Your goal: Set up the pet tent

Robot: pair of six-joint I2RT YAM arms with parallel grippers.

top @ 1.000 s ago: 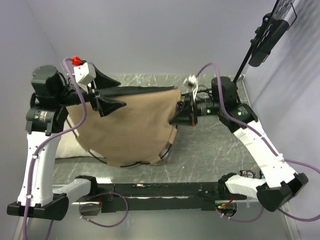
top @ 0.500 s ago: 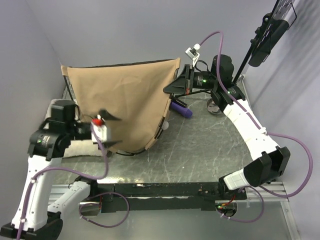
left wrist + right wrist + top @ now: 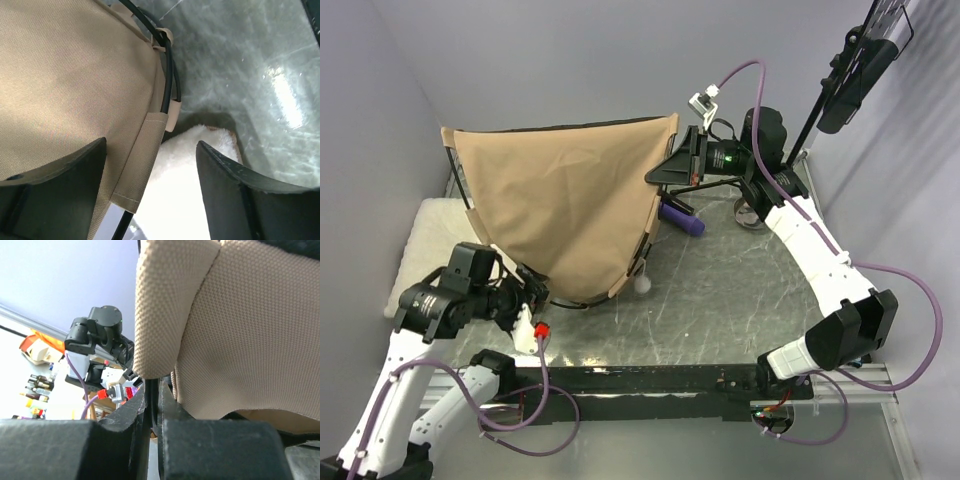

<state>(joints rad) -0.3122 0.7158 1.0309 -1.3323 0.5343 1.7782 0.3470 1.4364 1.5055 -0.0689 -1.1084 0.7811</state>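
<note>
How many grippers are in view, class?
2. The left gripper sits open at the tent's near edge; the right gripper is shut on its far right corner. None hidden.

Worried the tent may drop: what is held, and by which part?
The right gripper pinches the pet tent by the bare black pole at its raised right corner. The left gripper is open near the lower hem, holding nothing.

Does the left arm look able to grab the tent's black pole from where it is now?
Probably yes. The left gripper stands open right at the pet tent's lower edge, and the black pole runs bare just ahead of its fingers, with nothing between them.
</note>
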